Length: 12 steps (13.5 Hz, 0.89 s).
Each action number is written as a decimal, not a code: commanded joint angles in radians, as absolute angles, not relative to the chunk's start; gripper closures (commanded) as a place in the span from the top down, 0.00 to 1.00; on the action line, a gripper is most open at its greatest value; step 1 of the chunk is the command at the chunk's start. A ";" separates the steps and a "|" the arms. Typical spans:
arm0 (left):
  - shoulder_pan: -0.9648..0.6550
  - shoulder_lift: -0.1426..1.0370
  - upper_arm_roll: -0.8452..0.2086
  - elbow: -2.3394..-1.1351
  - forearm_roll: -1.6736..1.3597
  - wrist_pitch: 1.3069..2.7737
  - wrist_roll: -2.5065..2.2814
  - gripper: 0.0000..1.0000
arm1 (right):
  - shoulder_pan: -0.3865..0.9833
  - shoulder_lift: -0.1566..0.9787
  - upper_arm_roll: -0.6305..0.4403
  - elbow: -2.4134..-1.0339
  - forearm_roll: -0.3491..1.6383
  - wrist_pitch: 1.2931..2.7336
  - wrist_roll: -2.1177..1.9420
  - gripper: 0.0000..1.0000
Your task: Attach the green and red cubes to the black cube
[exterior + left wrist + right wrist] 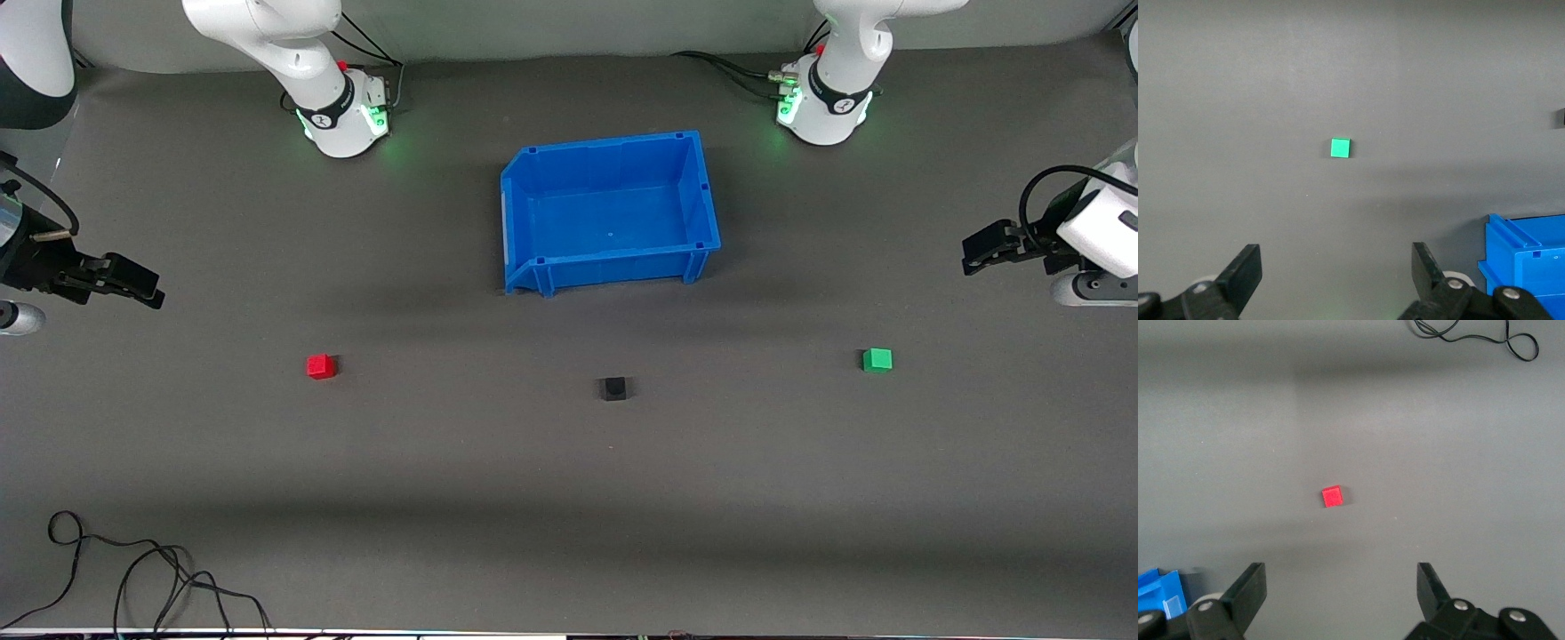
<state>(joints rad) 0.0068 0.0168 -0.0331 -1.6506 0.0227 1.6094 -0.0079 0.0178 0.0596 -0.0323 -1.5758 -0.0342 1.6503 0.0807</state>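
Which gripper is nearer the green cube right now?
Left. The left gripper hangs open over the table by the green cube; the right gripper, also open, is at the right arm's end, near the red cube.

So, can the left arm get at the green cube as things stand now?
Probably yes. The left gripper is open, the green cube stands alone on the table, and nothing lies between them.

I work in a robotics lab: my two arm bases (342,116) are bolted to a grey-covered table (569,462), with a blue bin (609,213) and loose cables (133,578).
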 commanded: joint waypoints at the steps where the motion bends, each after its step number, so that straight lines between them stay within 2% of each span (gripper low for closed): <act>1: 0.015 0.028 -0.043 -1.624 0.025 1.595 -0.023 1.00 | 0.020 0.072 -0.031 -1.551 -0.043 1.649 0.074 1.00; 12: 0.017 0.028 -0.043 -1.621 0.023 1.586 -0.130 1.00 | 0.009 0.064 -0.040 -1.572 -0.038 1.626 0.075 1.00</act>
<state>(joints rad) 0.0074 0.0168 -0.0329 -1.6499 0.0225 1.6088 -0.0480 0.0166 0.0602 -0.0369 -1.5764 -0.0341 1.6449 0.0807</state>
